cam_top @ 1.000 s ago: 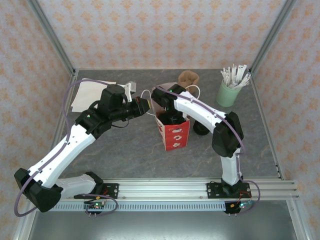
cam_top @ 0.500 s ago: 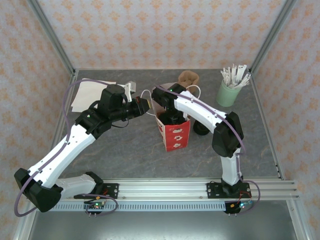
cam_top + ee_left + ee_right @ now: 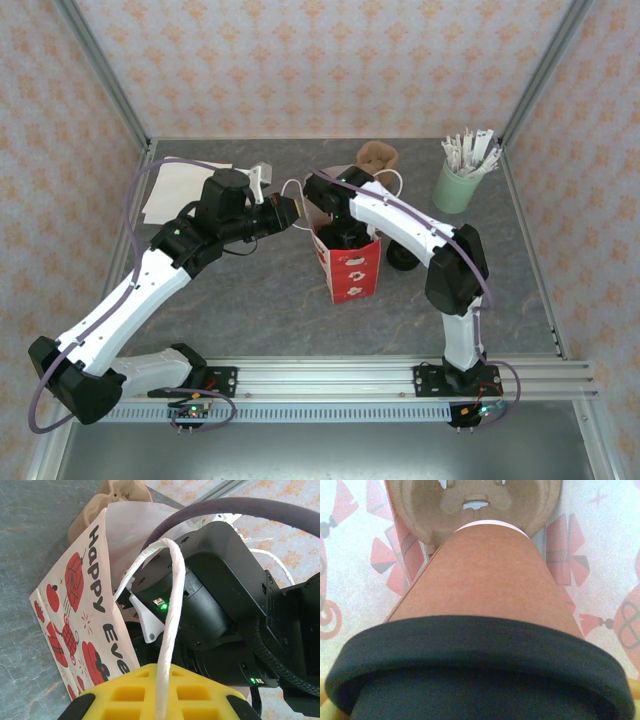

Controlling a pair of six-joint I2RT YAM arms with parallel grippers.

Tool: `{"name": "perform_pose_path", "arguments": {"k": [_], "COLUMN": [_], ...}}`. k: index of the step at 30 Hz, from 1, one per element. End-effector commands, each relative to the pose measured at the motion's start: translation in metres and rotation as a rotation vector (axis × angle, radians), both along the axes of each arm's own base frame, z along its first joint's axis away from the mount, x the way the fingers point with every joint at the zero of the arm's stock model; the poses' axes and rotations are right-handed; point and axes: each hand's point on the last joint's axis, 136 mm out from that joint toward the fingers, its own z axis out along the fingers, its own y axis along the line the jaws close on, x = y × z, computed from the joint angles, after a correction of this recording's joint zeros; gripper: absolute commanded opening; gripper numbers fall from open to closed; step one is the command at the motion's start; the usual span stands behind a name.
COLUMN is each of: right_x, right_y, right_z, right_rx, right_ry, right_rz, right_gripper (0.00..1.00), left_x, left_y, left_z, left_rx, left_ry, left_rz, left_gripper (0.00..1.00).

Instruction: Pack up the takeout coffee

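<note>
grey marbled desk point(image 3: 250, 300) carries a red-and-white bag point(image 3: 350, 272) at mid frame. left jaws clench its white cord handle point(image 3: 172, 610). right jaws, down inside the bag, grasp the takeout coffee point(image 3: 485, 575), its base over a pulp tray point(image 3: 475, 500) at the frame's top edge.

A grey marbled counter point(image 3: 250, 300), evenly lit. Walls point(image 3: 320, 60) papered pale peach with an orange floral pattern rise behind it and at both sides. Silver metal posts point(image 3: 103, 75) stand at its back corners; a metal rail point(image 3: 330, 376) lines its near edge.
</note>
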Motion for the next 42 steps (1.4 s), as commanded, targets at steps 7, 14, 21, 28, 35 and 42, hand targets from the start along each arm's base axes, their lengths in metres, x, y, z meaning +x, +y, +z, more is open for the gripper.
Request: {"name": "perform_pose_path", "arguments": {"k": [7,14,21,28,35,42], "right_x": [0.002,-0.002,-0.007,-0.01,-0.017,-0.022], "right_y": [-0.009,-0.011,-0.015,-0.017,-0.022,-0.024], "right_z": [0.031,0.035,0.032,0.031,0.028,0.029], "right_rx": [0.004,0.003,-0.002,-0.011,-0.03,-0.036], "right_ry": [-0.058,-0.044,-0.033,-0.016,0.012,0.029], "right_rz": [-0.013,-0.012,-0.012,-0.016,-0.014,-0.008], "right_gripper": [0.79,0.79,0.79,0.79,0.79,0.79], "left_x": [0.002,0.003,0.003,0.003,0.002,0.002], "left_y": [-0.002,-0.002,-0.002,-0.002,-0.002,-0.001], "left_z": [0.008,0.007,0.005,0.006,0.007,0.006], "left_rx": [0.014,0.019,0.024,0.022,0.021,0.025], "left_ry": [-0.028,-0.029,-0.025,-0.028,-0.027,-0.029], "left_rz": [0.005,0.004,0.005,0.005,0.001,0.004], "left_gripper": [0.08,0.08,0.08,0.07,0.07,0.07]}}
